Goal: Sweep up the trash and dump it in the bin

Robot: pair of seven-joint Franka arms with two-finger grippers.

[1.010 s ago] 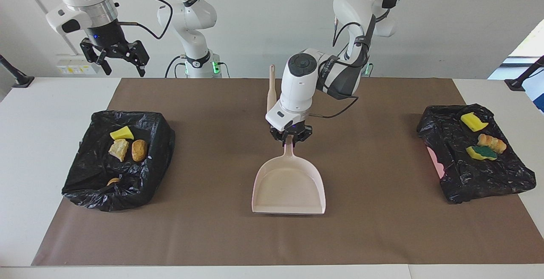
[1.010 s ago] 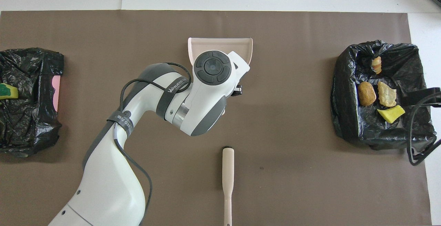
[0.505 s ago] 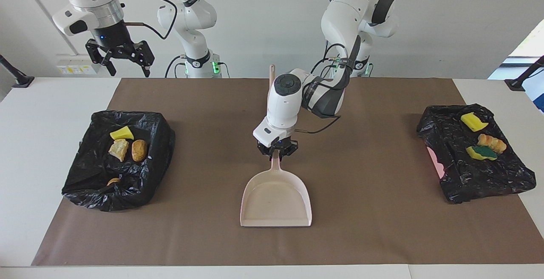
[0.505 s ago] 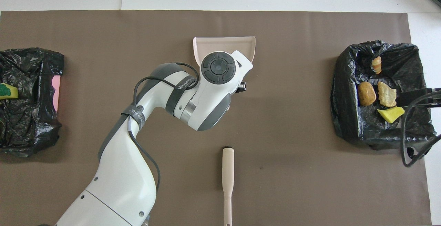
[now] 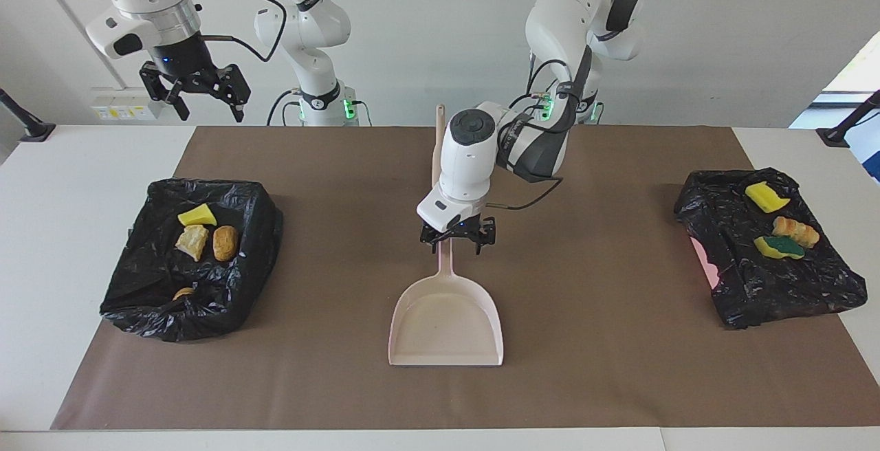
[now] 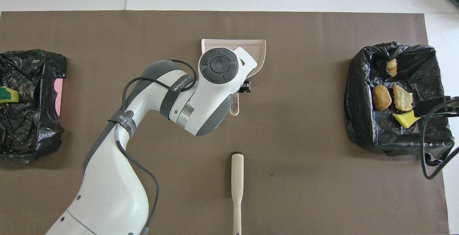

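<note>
The beige dustpan [image 5: 447, 320] lies flat on the brown mat in the middle. My left gripper [image 5: 457, 241] is open, its fingers either side of the dustpan's handle. The trash lies in two black-bagged bins. The bin at the right arm's end [image 5: 137, 286] holds a yellow sponge [image 5: 196, 216], a beige chunk [image 5: 192, 241] and brown lumps [image 5: 225, 243]. The bin at the left arm's end [image 5: 770, 293] holds a yellow sponge [image 5: 766, 196], a bread lump [image 5: 795, 231] and a green-backed sponge [image 5: 778, 247]. My right gripper [image 5: 196, 93] is open and empty, high up.
The beige brush [image 6: 237, 188] lies on the mat nearer to the robots than the dustpan [image 6: 260, 54]. In the facing view my left arm partly hides the brush. A pink edge [image 5: 702, 258] shows under the black bag at the left arm's end.
My left gripper carried the dustpan a little toward the right arm's end, then opened and let go of the handle. My right gripper shifted slightly sideways.
</note>
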